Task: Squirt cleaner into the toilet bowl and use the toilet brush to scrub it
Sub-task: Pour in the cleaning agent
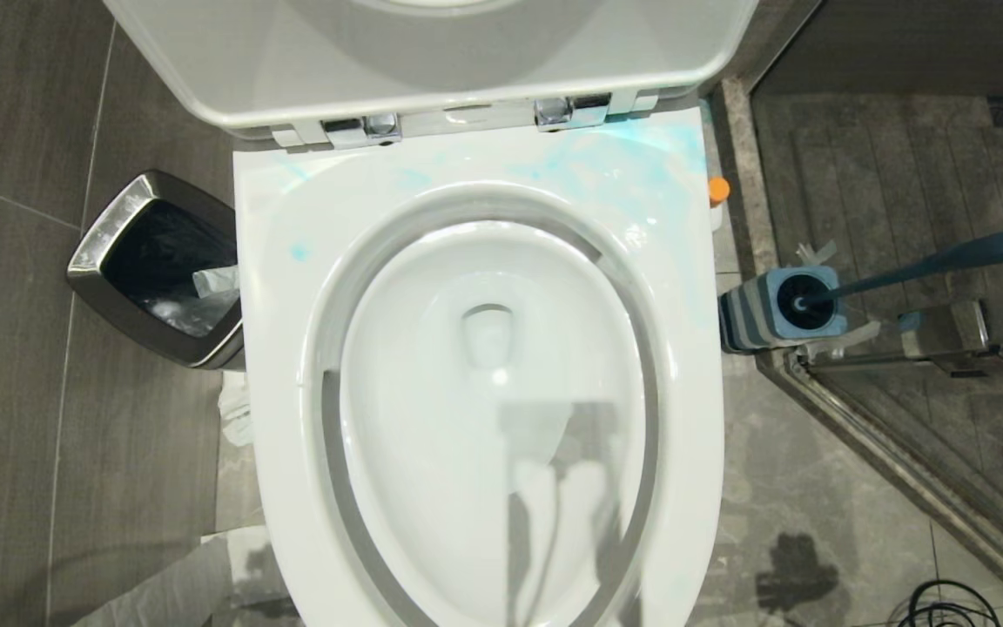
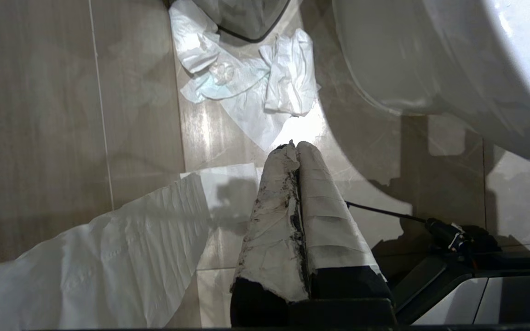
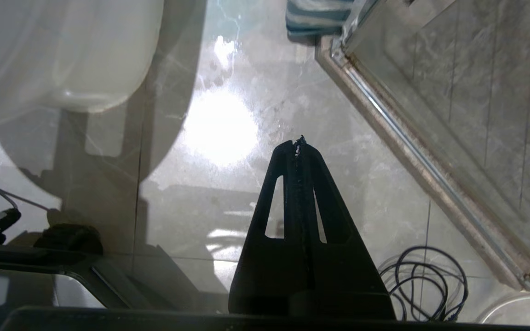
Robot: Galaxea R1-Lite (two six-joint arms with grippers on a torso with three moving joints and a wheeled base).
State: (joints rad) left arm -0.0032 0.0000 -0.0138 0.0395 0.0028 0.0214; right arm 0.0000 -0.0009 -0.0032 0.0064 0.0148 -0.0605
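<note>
Beside toilet bowl (image 1: 693,366) | toilet brush (image 1: 928,266): head view only

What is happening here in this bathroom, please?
Nothing is being handled right now. The toilet bowl stands open, with turquoise smears on the rim behind the bowl. The toilet brush sits in its holder on the floor at the robot's right, and the cleaner shows only its orange cap behind the bowl's edge. The left gripper and the right gripper are both shut and empty, hanging above the floor beside the toilet. Paper sheets lie on the tiles.
</note>
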